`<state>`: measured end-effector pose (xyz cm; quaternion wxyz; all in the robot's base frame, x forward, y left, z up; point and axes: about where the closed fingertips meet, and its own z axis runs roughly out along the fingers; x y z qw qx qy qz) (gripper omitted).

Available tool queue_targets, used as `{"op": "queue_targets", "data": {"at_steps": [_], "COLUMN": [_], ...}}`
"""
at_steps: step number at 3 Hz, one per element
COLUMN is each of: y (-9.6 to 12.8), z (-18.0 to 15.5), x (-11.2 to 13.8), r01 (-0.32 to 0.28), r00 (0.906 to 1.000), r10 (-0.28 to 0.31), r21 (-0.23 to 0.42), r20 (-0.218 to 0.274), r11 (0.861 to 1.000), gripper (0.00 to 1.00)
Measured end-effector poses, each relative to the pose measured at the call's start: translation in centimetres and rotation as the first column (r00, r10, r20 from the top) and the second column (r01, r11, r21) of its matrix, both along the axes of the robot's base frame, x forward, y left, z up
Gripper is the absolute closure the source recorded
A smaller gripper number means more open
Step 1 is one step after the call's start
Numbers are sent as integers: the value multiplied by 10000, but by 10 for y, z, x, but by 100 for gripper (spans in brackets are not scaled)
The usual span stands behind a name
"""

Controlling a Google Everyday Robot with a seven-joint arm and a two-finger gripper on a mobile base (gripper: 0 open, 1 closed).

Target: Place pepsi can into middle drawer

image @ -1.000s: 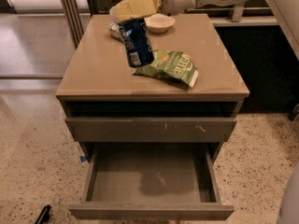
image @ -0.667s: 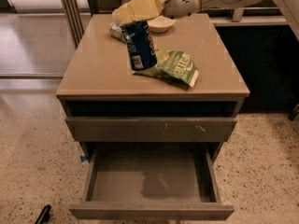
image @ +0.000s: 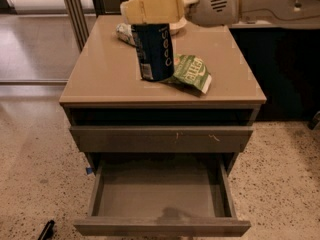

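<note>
The pepsi can (image: 155, 51), dark blue with white lettering, hangs upright well above the front half of the cabinet top (image: 100, 74). My gripper (image: 153, 15) comes in from the upper right and is shut on the can's top, its cream-coloured fingers (image: 150, 4) covering the rim. Below the cabinet front, the middle drawer (image: 150, 191) is pulled fully out, showing a bare grey base. The can is behind and above the drawer's opening, over the tabletop.
A green chip bag (image: 191, 72) lies right of the can. A white bowl (image: 178, 25) and a pale can (image: 125, 32) sit at the back. A shut drawer face with scratches (image: 160, 139) is above the drawer that is out. A black object (image: 47, 230) lies on the floor.
The gripper has carried the pepsi can up off the tabletop and forward toward the cabinet's front edge. The chip bag and the pulled-out drawer have not moved.
</note>
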<state>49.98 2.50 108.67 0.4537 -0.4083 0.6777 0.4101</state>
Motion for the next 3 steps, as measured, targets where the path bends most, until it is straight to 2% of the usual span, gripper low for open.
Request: {"op": "queue_targets", "data": {"at_steps": [1,2,3], "y": [0,3,5], "z": [-8,-51,-99], "x": [-25,-30,-36], "r01": [1437,2770,3879], "r00": [9886,9608,9209], "r10": [-1444,-2771,-3871], "r21": [176,138,98], "r20": [418,99,-448], "r11": [9895,9608,9217], "gripper": [100,100,100]}}
